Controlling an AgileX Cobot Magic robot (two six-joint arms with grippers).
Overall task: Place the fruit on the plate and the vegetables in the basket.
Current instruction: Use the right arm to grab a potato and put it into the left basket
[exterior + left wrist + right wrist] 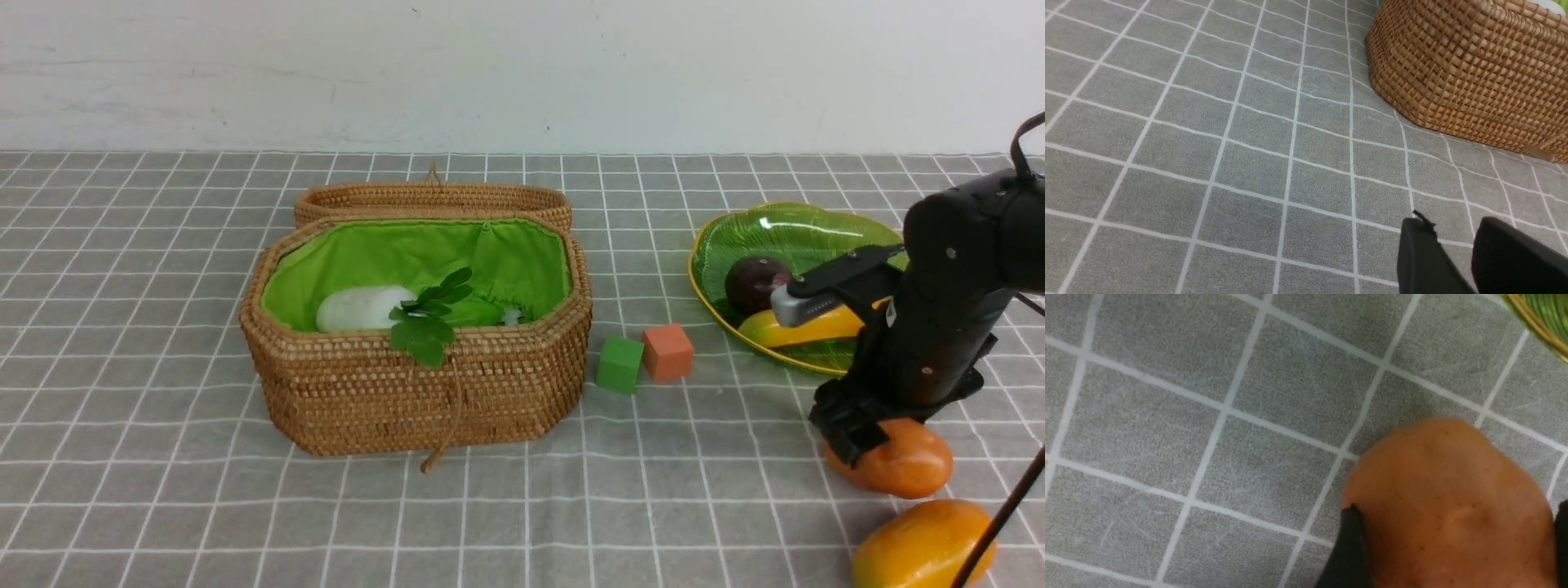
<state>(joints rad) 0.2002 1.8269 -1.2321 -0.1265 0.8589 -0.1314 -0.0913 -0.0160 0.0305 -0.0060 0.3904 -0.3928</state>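
Right end effector (849, 445) covers the left end of the orange-brown lumpy potato (902, 461); contact indeterminate. Black arm (939, 327) hides part of the long curved yellow banana (804, 328). Smooth orange-yellow oval piece (918, 543) cut off by frame bottom.

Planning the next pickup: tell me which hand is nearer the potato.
Right. The right hand straddles the potato, fingers on either side; the left hand hangs over the tablecloth beside the basket.
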